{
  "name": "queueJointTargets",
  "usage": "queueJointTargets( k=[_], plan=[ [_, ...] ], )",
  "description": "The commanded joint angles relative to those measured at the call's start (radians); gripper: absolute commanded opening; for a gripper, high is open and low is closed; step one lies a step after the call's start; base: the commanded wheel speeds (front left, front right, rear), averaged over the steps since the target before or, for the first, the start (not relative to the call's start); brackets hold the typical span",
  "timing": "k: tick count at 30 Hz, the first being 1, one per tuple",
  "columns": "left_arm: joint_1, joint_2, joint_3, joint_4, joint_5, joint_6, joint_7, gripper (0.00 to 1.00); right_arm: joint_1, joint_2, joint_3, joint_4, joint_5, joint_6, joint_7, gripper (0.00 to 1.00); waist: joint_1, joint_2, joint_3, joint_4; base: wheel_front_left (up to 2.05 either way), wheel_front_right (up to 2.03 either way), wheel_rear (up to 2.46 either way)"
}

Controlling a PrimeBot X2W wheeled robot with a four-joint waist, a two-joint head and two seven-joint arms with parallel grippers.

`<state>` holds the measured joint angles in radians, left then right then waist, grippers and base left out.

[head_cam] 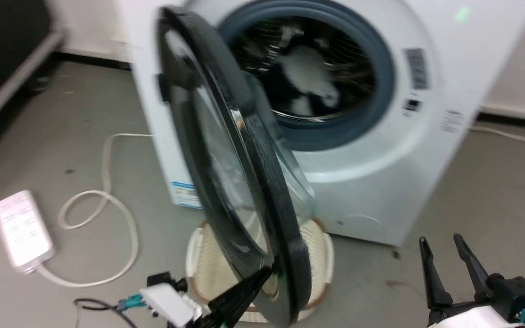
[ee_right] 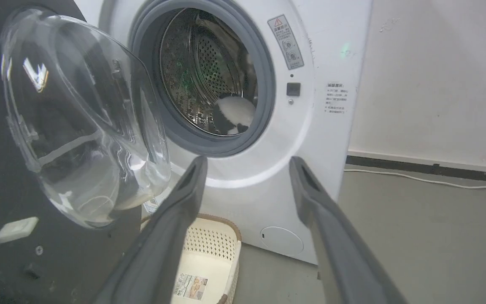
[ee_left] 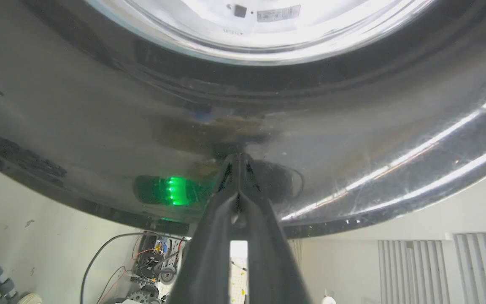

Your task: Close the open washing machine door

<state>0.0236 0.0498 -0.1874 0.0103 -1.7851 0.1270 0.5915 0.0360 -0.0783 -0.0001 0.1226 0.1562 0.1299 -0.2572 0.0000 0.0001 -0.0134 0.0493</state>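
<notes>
Left pincer, closed, touches washing machine door.

The left pincer and right pincer are each formed of two long, tapering dark fingers. A white housing with a teal connector and thin black cable is seen at the left wrist; a black block is mounted at the right
</notes>
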Motion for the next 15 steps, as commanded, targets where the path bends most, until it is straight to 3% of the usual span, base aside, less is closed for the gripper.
queueJointTargets(
  k=[1,9,10,15],
  plan=[
    [-0.043,0.001,-0.033,0.02,-0.029,-0.027,-0.044,0.0,-0.007,-0.004,-0.002,-0.004,-0.006,0.001,-0.003,1.0,0.0,-0.0001,0.054,-0.123,0.0,0.0,0.0],
    [-0.247,0.001,-0.162,0.179,-0.196,-0.135,-0.279,0.0,-0.026,-0.002,0.008,0.007,0.007,0.001,-0.003,1.0,0.0,-0.0001,0.129,-0.309,0.0,0.0,0.0],
    [-0.349,0.001,-0.198,0.258,-0.254,-0.171,-0.376,0.0,-0.032,0.001,0.016,0.016,0.011,0.001,-0.004,1.0,0.0,-0.0001,0.148,-0.352,0.0,0.0,0.0],
    [-0.532,0.001,-0.249,0.397,-0.305,-0.222,-0.551,0.0,-0.051,0.009,0.032,0.028,0.018,0.001,-0.004,1.0,0.0,-0.0001,0.172,-0.4,0.0,0.0,0.0]
  ],
)
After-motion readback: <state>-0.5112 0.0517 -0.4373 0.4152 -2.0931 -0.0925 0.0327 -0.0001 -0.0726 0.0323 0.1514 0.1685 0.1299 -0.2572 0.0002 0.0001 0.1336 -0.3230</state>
